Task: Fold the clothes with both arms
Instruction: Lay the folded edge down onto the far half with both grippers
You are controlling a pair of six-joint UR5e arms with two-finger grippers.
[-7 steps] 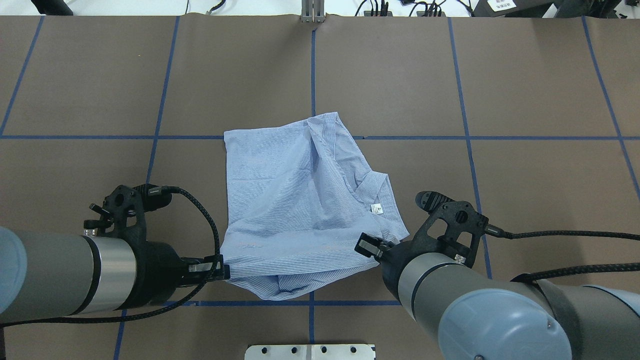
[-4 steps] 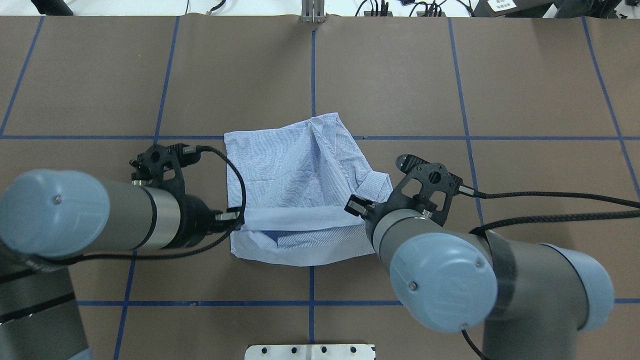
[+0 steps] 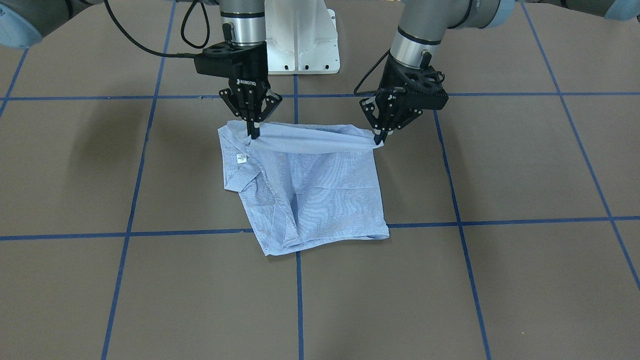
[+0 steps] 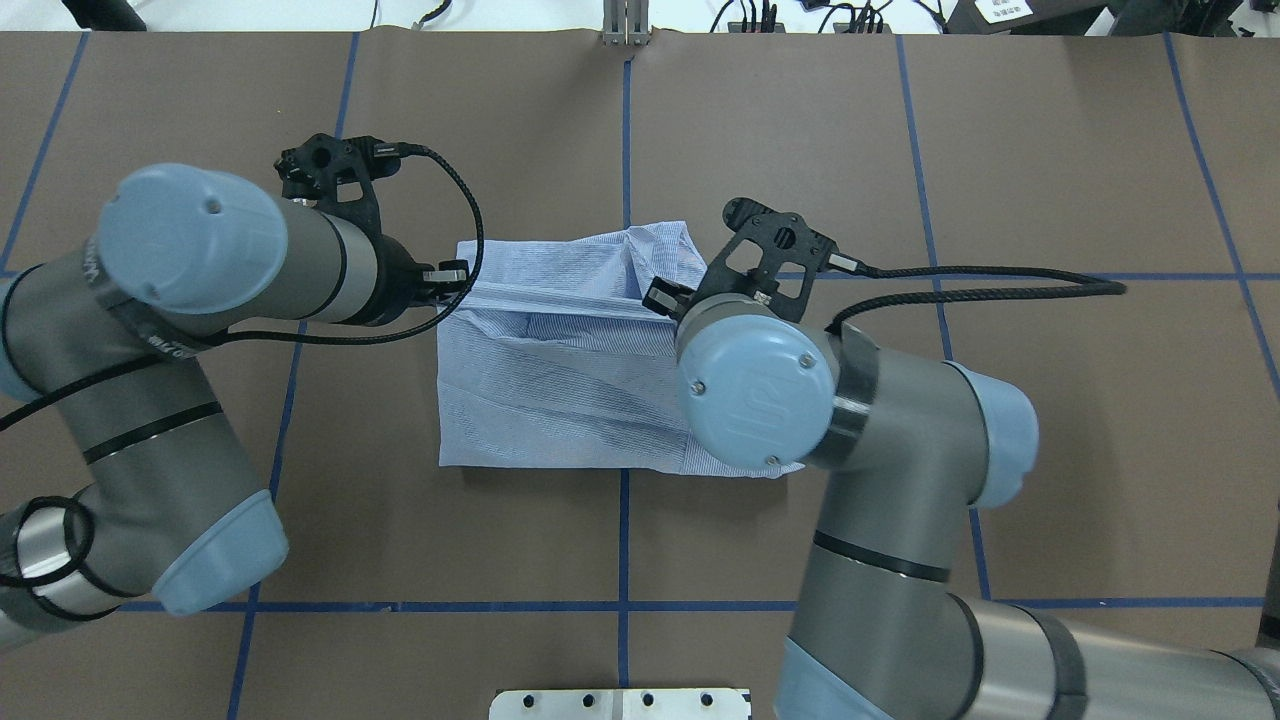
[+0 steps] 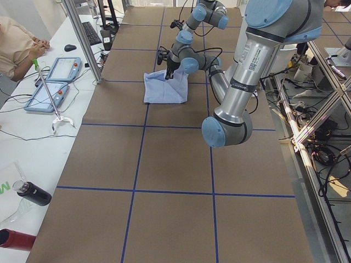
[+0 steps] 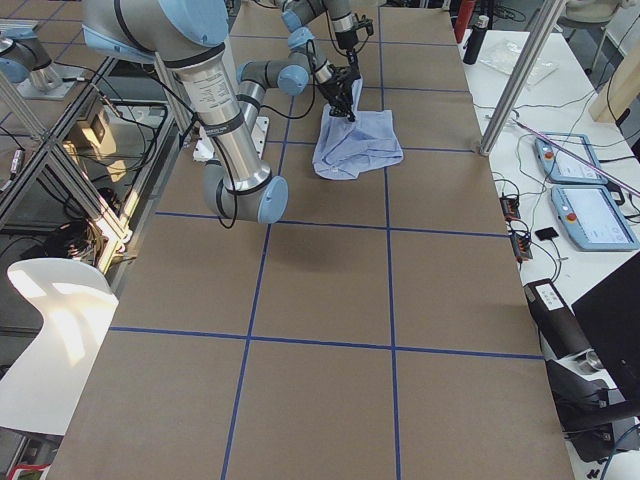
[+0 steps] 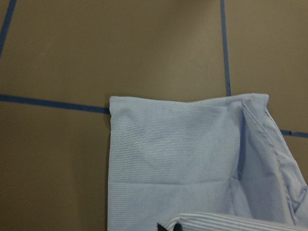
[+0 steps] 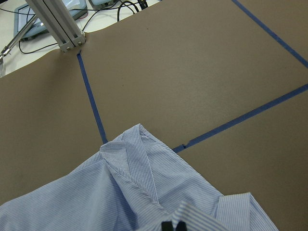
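Nearest the base, the shirt lies on the brown counter, with a straight fold as its base-side edge (clearest from overhead). A little farther from the base, both grippers hold one hem raised in a taut line above the shirt's middle. The left gripper has its jaws pinching one end of that hem. The right gripper has its jaws pinching the other end, just beside the collar, whose white label faces up. Farthest from the base, the flat lower layer spreads over a crossing of the blue tape lines.

Half a second ago the held hem hung closer to the base. Both grippers have since carried it away from the base, so the turned-over layer now covers more of the shirt. The base-side fold has also drawn away from the base.
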